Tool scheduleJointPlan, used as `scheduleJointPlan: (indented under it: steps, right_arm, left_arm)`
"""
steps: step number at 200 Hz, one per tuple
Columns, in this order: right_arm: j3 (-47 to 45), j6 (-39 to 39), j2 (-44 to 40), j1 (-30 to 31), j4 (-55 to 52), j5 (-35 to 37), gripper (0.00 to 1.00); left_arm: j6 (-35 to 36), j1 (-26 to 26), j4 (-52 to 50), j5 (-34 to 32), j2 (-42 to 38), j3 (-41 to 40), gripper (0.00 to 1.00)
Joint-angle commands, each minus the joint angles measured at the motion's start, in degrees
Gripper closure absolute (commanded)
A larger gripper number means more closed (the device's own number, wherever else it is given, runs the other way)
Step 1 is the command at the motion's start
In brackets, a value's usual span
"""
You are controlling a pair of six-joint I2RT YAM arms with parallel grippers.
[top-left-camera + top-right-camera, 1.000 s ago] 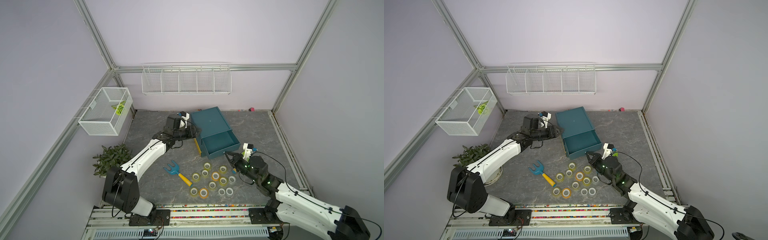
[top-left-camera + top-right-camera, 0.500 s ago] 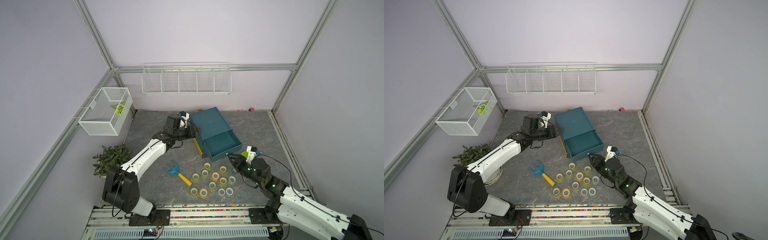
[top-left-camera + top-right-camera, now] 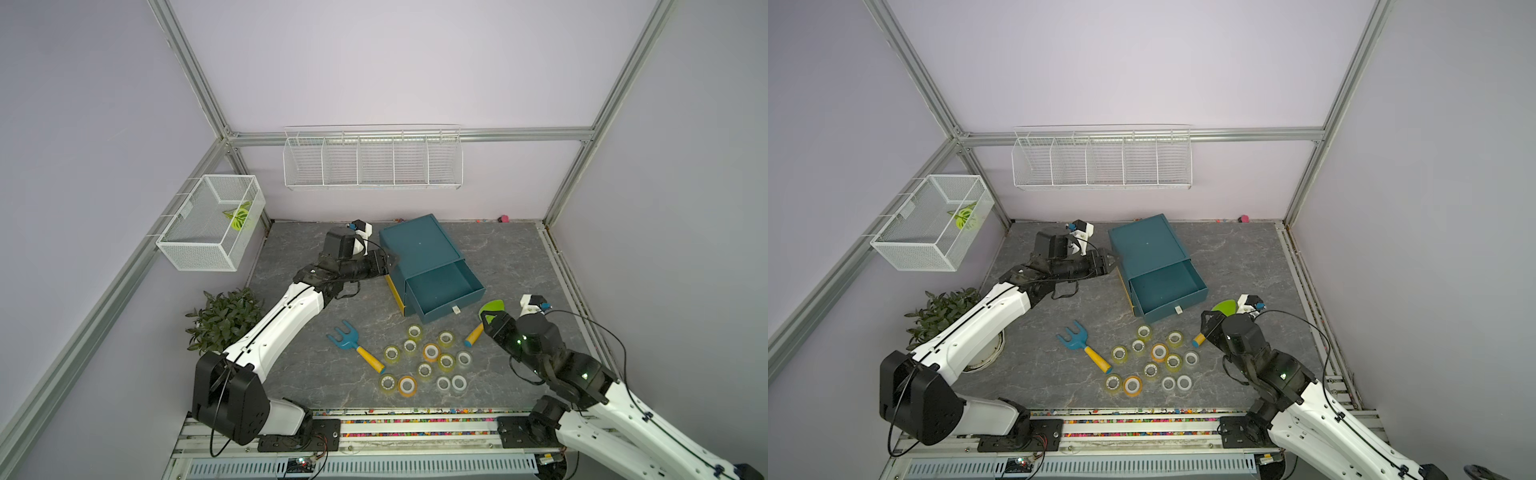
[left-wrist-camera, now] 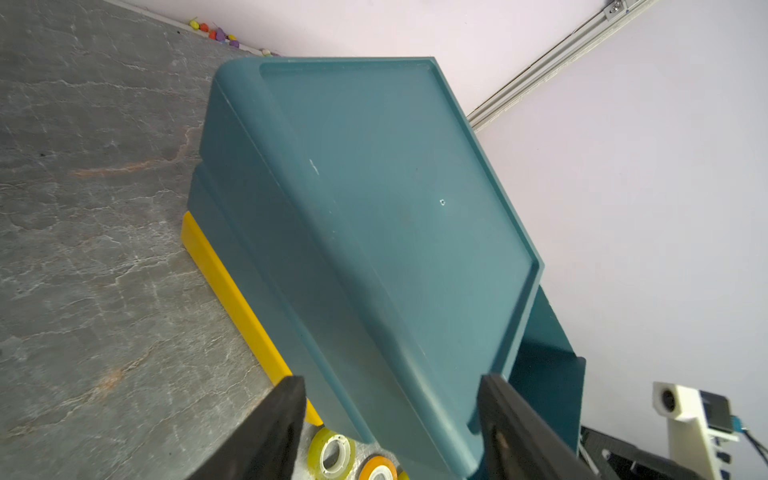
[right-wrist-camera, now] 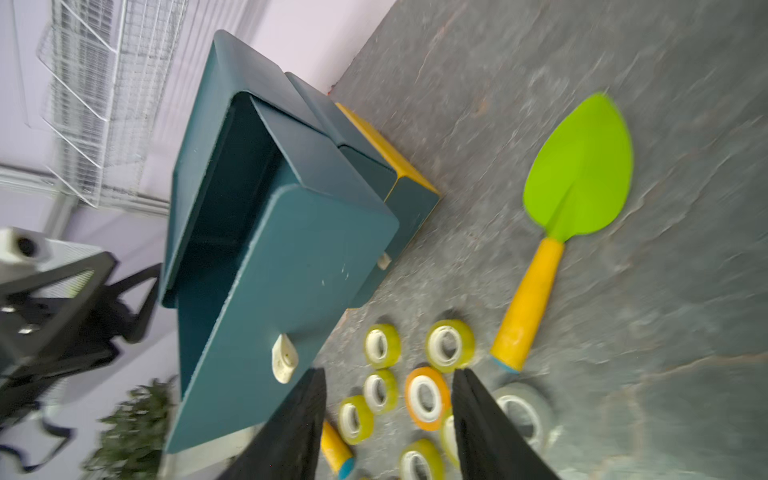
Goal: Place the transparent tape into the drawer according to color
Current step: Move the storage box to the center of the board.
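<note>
1. Both top views are evenly bright under soft, diffuse light; the grey floor [image 3: 498, 257] looks matte.
2. Shadows are faint and short beside the tape rolls [image 3: 431, 352].
3. The walls dim slightly toward the frame's lower corners.
4. The right wrist view is motion-smeared: the wire rack [image 5: 95, 104] at upper left and the shovel [image 5: 582, 174] look soft.
5. The left wrist view is sharp, with a pale sheen on the drawer cabinet [image 4: 374, 187].

Left gripper [image 4: 392, 378] and right gripper [image 5: 388, 372] well above the table, jaws of both apart.
</note>
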Motion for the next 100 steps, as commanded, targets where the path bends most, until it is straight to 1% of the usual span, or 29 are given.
scheduleJointPlan:
  steps: [1, 9, 18, 32, 47, 72, 86, 100]
  right_arm:
    - [7.0, -13.1, 5.9, -3.7, -7.7, 3.2, 0.46]
    - [9.0, -17.2, 8.3, -6.4, -6.6, 0.3, 0.47]
    - [11.0, -19.7, 10.6, -9.2, -5.9, -1.8, 0.47]
    - [13.7, -24.5, 13.8, -14.1, -3.3, -7.0, 0.48]
    - [17.1, -28.9, 17.6, -18.0, -1.7, -13.2, 0.48]
    - [23.9, -36.7, 25.9, -19.0, -2.7, -20.6, 0.48]
    - [26.4, -39.1, 29.4, -18.9, -3.3, -22.7, 0.48]
    - [28.0, -40.8, 31.8, -18.8, -3.4, -22.9, 0.48]
  left_arm:
    - [2.0, 0.1, -2.4, -2.2, -2.9, 0.1, 0.27]
    - [2.4, 0.1, -2.9, -2.3, -3.5, 0.0, 0.27]
    - [3.0, 0.1, -3.3, -2.2, -3.8, -0.1, 0.27]
    - [3.8, 0.1, -4.4, -2.2, -4.2, 0.1, 0.27]
    - [4.5, 0.1, -5.6, -2.6, -4.8, 0.2, 0.27]
    - [5.0, 0.1, -6.4, -3.2, -5.9, -0.4, 0.27]
    - [5.0, 0.0, -6.1, -3.5, -6.4, -1.0, 0.27]
    - [5.0, 0.0, -5.6, -3.7, -6.7, -1.5, 0.27]
